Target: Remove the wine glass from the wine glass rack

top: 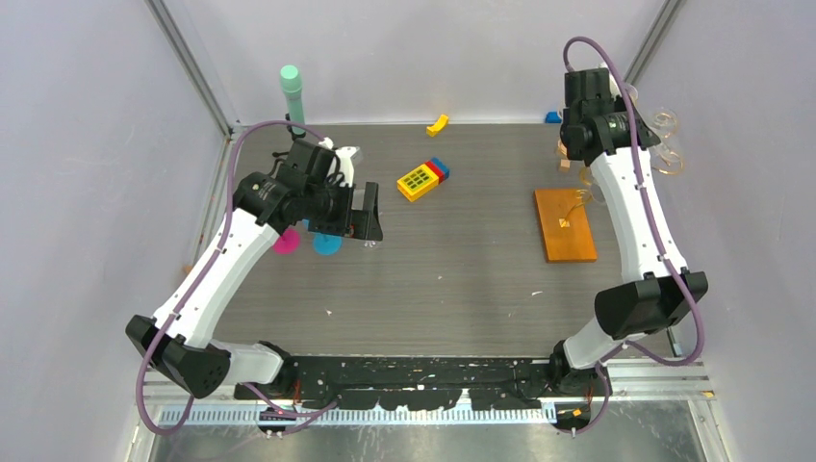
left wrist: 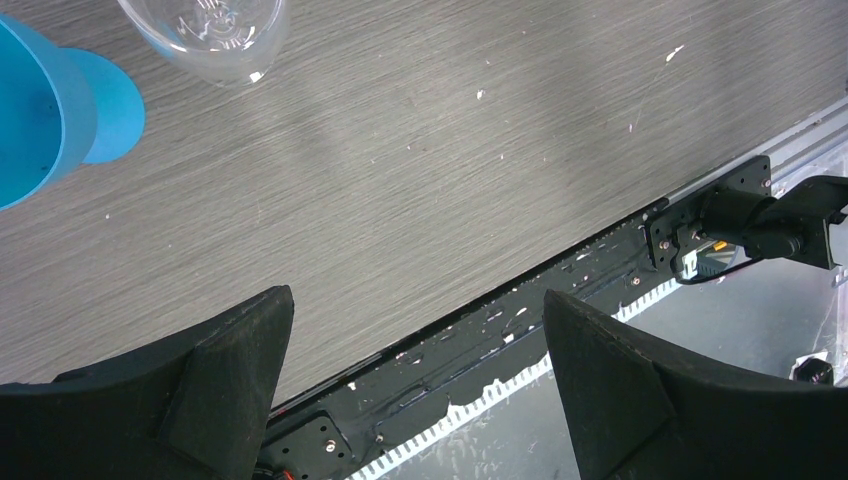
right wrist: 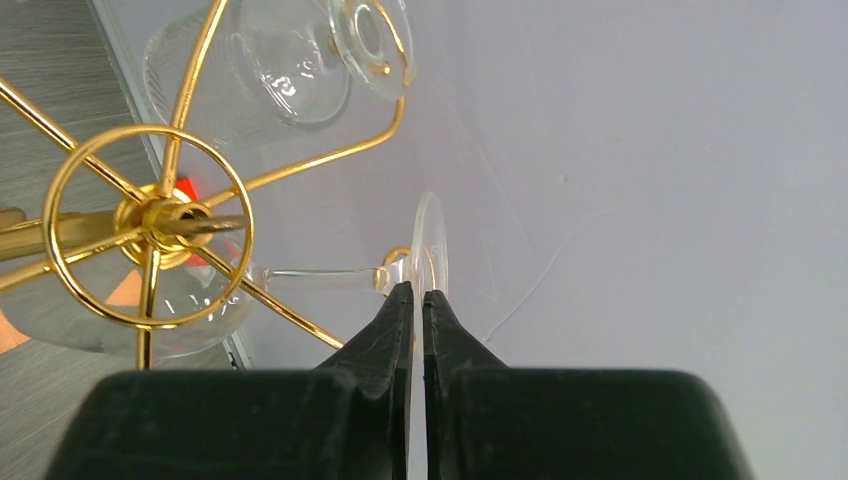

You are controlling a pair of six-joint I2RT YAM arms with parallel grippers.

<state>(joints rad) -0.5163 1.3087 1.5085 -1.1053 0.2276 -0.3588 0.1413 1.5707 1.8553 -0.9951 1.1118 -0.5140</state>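
Right end effector (right wrist: 417, 293) clamps wine glass (right wrist: 432, 245) foot at rack (right wrist: 163, 216), arm extended far; left end effector (left wrist: 418, 300) agape.

1. The wine glass rack (top: 565, 223) stands on the right side of the table (top: 462, 289), with its top up near the far right corner.
2. At the rack's top, the foot of a wine glass (right wrist: 430, 235) sits between the fingertips of the right gripper (right wrist: 418, 292).
3. A second glass (right wrist: 300, 60) hangs from a neighbouring arm of the rack.
4. A toy keypad (top: 420, 180) lies mid-table, left of the rack, with a small curved piece (top: 438, 123) behind it at the far edge.
5. A tall tube (top: 292, 91) stands at the far left corner.
6. Two cups (top: 285, 241) sit side by side under the left arm, and a loose glass (left wrist: 215, 35) stands just beside one of them.
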